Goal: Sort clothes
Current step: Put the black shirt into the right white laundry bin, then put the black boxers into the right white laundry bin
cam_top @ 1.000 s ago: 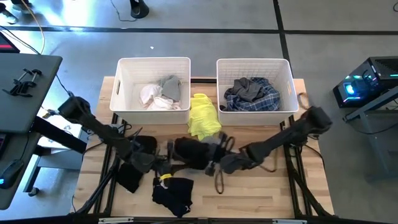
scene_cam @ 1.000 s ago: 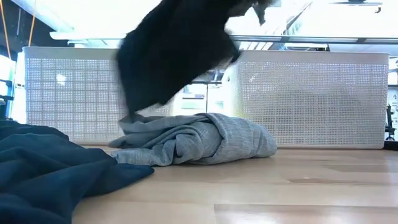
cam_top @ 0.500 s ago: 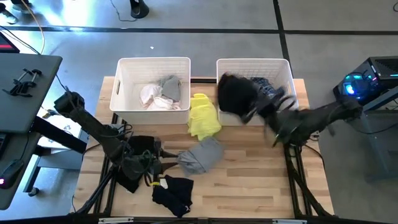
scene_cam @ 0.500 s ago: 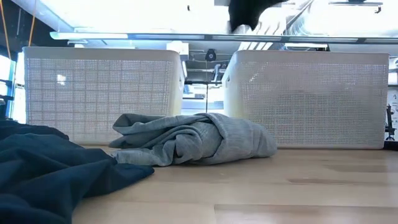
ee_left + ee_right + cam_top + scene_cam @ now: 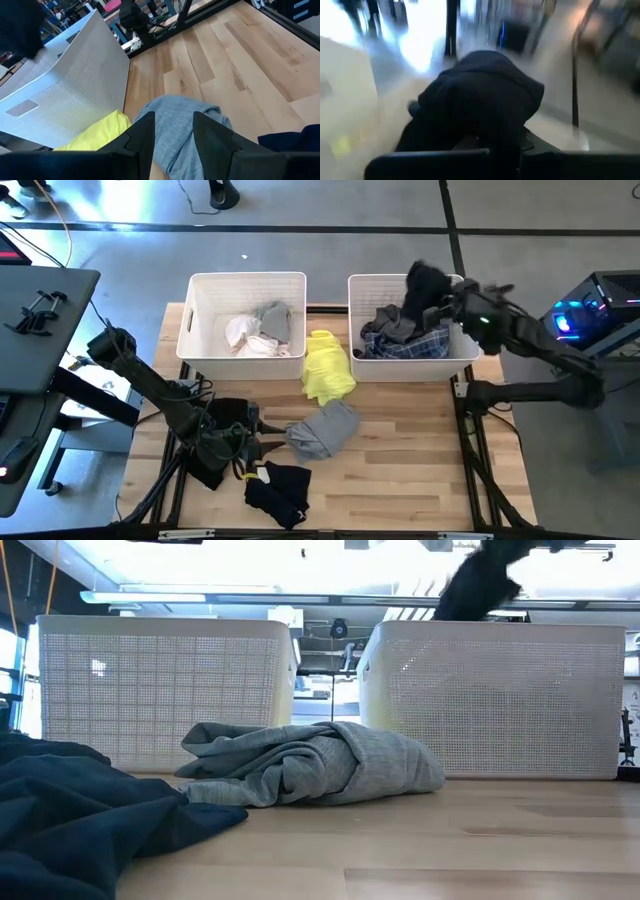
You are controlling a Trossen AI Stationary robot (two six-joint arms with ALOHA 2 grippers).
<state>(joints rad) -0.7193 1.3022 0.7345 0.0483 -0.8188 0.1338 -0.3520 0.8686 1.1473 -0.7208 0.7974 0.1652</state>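
Observation:
A black garment [image 5: 424, 284] hangs over the right white bin [image 5: 468, 348], with my right gripper [image 5: 452, 302] shut on it; it also shows at the top of the low view as the black garment [image 5: 480, 582]. A grey garment [image 5: 324, 428] lies crumpled on the table's middle. My left gripper [image 5: 172, 139] stands open just left of it, its fingers pointing at the grey garment [image 5: 185, 125] without touching. A yellow garment [image 5: 328, 367] lies between the bins. More black garments [image 5: 278, 490] lie near the front left. My right gripper holds the black garment by a bunched part [image 5: 485, 125] that piles over the fingers and hides the place of contact. The fingers reach in roughly level from the table's right side. The garment is lifted clear, above the right bin's far right part.
The left bin [image 5: 200, 345] holds white and grey clothes [image 5: 255, 330]. The right bin holds a blue plaid piece [image 5: 425, 340] and a grey one. A dark garment [image 5: 80, 810] fills the low view's near left. Bare wood lies at the front right [image 5: 400, 480].
My right gripper has swung up from the table's middle toward the far right edge, carrying the black garment off the table to above the right bin. The grey garment now lies uncovered. My left gripper has drawn back a little toward the table's left.

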